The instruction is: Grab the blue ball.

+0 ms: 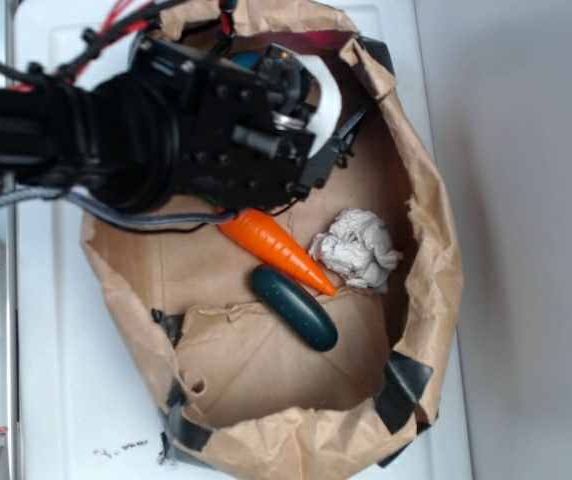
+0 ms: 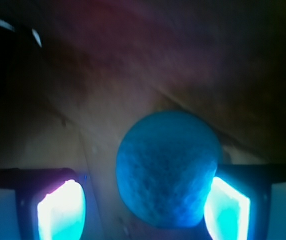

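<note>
Down inside the paper bag (image 1: 426, 260), we saw our gripper (image 2: 144, 207) spread open around the blue ball (image 2: 167, 169), right pad (image 2: 226, 209) touching it, left pad apart.

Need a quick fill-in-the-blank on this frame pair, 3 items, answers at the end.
1. In the wrist view, the blue ball sits between the two gripper ____.
2. In the exterior view, the orange carrot lies between the arm and the dark green ____ toy.
3. The crumpled white paper wad rests inside the brown paper ____.

Missing words: fingers; oblong; bag
</note>
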Robot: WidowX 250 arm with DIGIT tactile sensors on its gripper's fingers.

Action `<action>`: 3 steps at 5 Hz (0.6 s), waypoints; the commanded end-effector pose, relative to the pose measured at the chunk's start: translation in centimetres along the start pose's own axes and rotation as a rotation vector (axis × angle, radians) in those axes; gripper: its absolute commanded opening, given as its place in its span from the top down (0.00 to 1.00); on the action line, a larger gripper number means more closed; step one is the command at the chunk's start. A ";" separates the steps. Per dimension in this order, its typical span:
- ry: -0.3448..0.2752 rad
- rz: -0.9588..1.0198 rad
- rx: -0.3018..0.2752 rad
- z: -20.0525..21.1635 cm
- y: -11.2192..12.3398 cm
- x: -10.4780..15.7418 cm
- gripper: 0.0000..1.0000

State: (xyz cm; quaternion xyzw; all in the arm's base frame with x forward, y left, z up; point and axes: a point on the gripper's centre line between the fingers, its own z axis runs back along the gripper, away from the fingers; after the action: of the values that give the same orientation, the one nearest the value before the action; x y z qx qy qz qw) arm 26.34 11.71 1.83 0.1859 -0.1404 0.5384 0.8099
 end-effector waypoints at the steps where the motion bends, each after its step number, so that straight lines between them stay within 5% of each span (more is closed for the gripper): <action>1: -0.006 0.020 -0.014 0.5 0.4 1.8 1.00; 3: -0.009 -0.021 -0.041 1.4 0.6 1.2 1.00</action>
State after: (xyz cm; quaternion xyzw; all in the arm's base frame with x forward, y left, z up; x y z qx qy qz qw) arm 26.72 11.43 1.89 0.1867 -0.1324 0.5257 0.8193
